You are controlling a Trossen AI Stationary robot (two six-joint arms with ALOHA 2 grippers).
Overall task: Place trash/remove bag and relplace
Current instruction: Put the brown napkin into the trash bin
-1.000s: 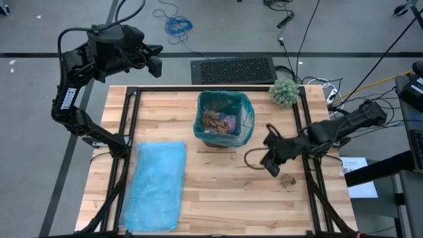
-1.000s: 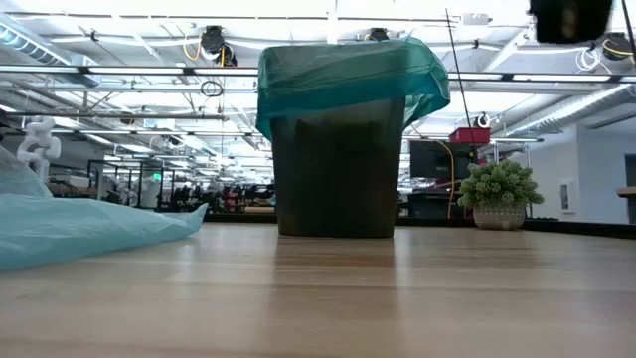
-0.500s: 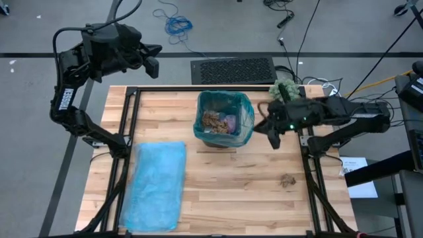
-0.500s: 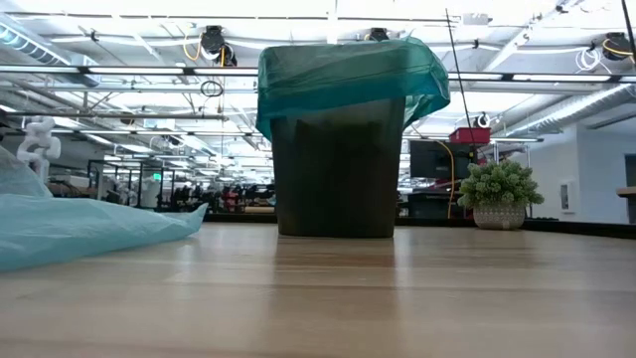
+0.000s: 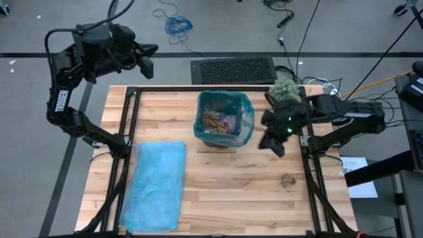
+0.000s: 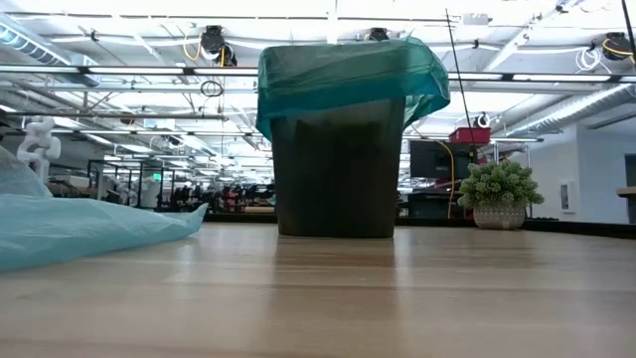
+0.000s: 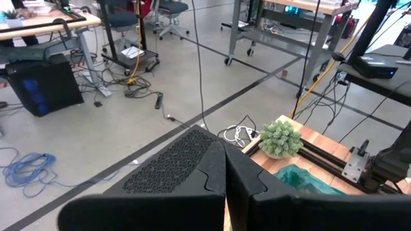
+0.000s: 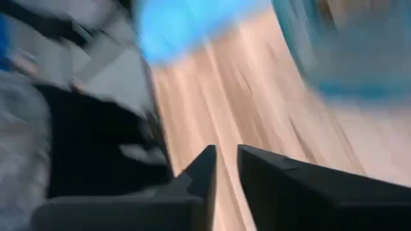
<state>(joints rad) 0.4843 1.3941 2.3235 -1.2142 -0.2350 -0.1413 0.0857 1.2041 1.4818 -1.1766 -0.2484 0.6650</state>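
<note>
Brown wad [image 5: 287, 179] on counter [image 5: 218, 198]: likely light, soft, crushable; pinch across middle. Right gripper [image 5: 270, 143] fingers nearly together, empty; left gripper [image 7: 225, 168] together.

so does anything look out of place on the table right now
One brown paper wad lies loose on the wood near the table's right edge, apart from the lined bin that holds the other trash. The right gripper is beside the bin, not at that wad. Nothing looks spilled or tipped.
</note>
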